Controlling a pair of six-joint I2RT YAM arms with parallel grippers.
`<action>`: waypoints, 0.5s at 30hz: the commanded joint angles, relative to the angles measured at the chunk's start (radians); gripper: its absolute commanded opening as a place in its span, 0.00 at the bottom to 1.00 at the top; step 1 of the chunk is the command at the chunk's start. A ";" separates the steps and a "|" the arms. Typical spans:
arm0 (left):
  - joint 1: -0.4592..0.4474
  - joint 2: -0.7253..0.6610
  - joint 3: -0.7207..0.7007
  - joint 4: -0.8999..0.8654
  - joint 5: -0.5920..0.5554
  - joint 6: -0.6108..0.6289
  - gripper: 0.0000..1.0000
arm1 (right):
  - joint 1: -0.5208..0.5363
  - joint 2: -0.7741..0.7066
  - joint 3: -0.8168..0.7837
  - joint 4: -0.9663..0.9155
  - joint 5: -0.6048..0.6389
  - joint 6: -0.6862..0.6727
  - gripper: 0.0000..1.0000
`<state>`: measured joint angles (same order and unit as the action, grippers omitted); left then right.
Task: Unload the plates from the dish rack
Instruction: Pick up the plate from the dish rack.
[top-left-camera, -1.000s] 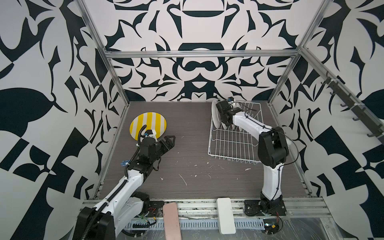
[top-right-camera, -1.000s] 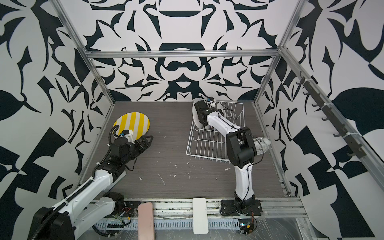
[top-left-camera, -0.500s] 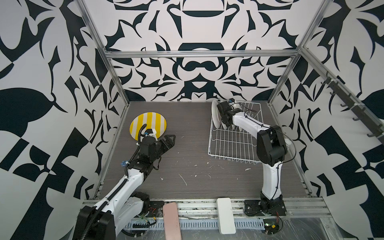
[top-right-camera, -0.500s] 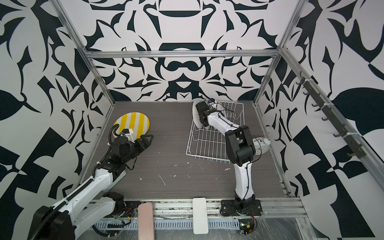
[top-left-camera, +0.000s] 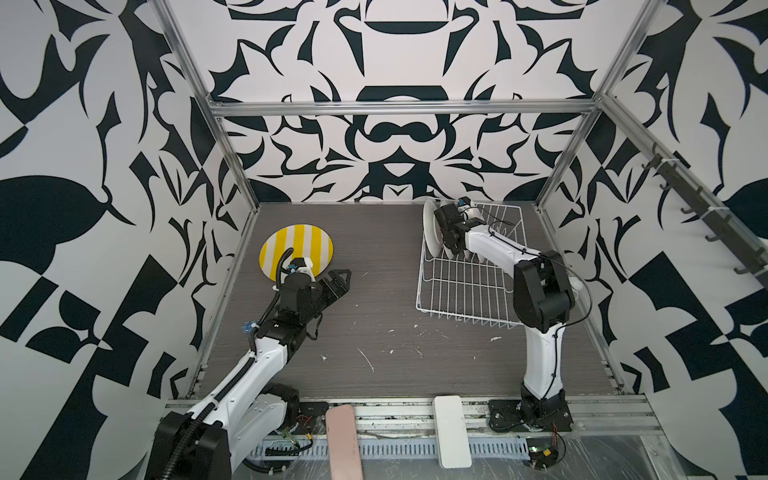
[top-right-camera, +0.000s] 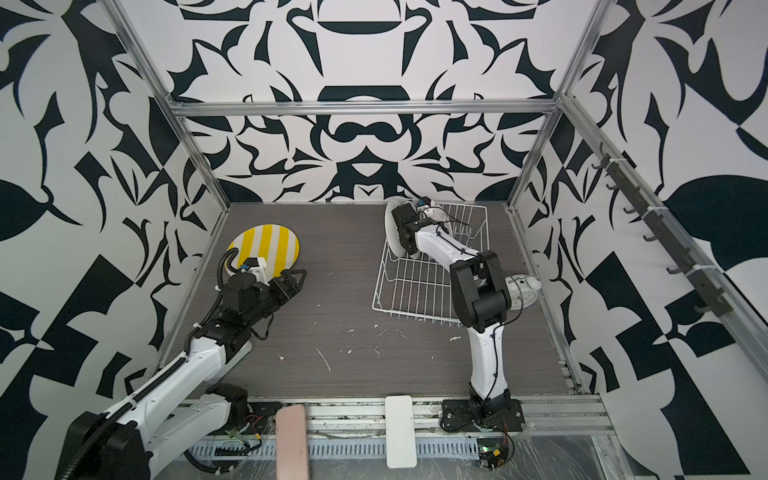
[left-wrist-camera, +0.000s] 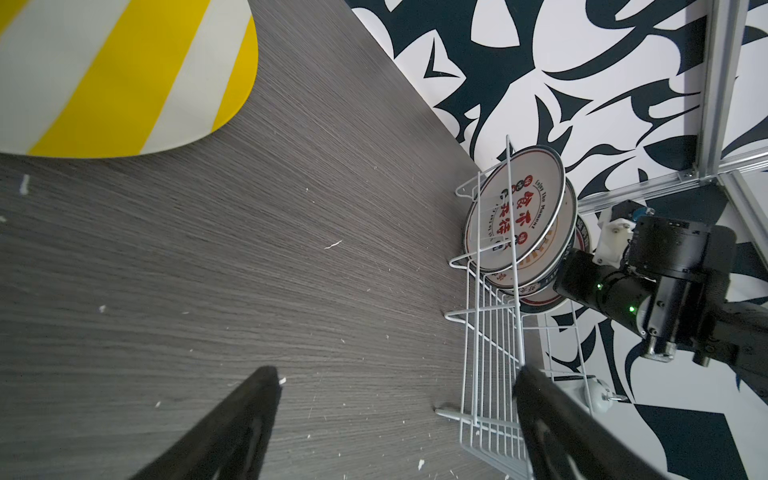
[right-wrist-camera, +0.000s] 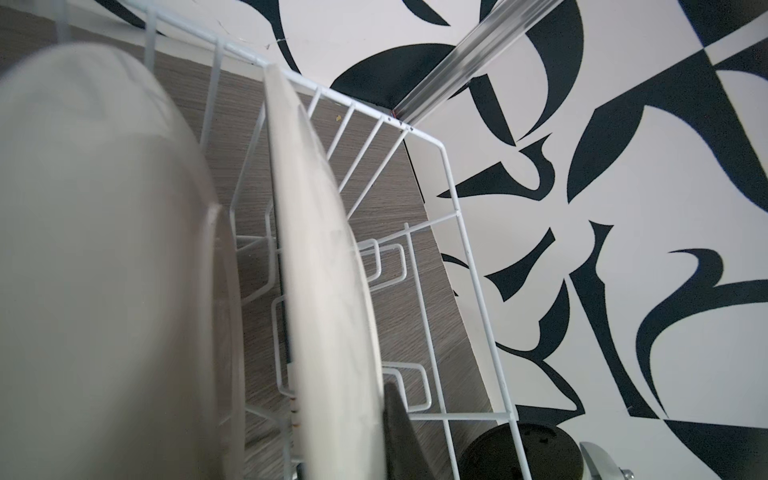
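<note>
The dish rack (top-left-camera: 469, 286) (top-right-camera: 419, 286) stands at the back right of the table. Several white plates (top-left-camera: 430, 226) (top-right-camera: 390, 226) stand upright at its far left end; the left wrist view shows their red-printed faces (left-wrist-camera: 515, 212). My right gripper (top-left-camera: 441, 235) (top-right-camera: 398, 235) reaches in among them. In the right wrist view it (right-wrist-camera: 349, 415) is shut on one edge-on plate (right-wrist-camera: 328, 291): one dark finger (right-wrist-camera: 399, 432) presses the plate's side and the other is hidden behind it. The yellow-striped plate (top-left-camera: 296, 251) (top-right-camera: 264, 249) (left-wrist-camera: 104, 75) lies flat at back left. Beside it my left gripper (top-left-camera: 338, 278) (left-wrist-camera: 395, 399) is open and holds nothing.
A white alarm clock (top-right-camera: 521, 291) sits right of the rack, partly behind my right arm (top-left-camera: 540, 291). Patterned walls and metal frame posts (top-left-camera: 232, 166) enclose the table. A pink pad (top-left-camera: 343, 440) and a white pad (top-left-camera: 451, 430) lie on the front rail.
My right gripper has closed its fingers onto the plate in the rack. The left arm and the striped plate have not moved.
</note>
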<state>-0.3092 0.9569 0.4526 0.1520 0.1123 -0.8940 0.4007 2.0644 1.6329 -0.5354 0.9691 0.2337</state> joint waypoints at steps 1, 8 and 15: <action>-0.005 -0.007 0.031 -0.006 0.002 -0.002 0.93 | 0.007 -0.039 -0.011 -0.003 -0.017 -0.018 0.13; -0.008 -0.011 0.030 -0.009 -0.003 -0.003 0.93 | 0.007 -0.056 -0.010 -0.001 -0.012 -0.033 0.05; -0.019 -0.007 0.031 -0.006 -0.011 -0.003 0.93 | 0.010 -0.062 -0.006 -0.003 -0.010 -0.048 0.00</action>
<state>-0.3214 0.9569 0.4526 0.1516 0.1116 -0.8940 0.3996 2.0575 1.6295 -0.5289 0.9627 0.2314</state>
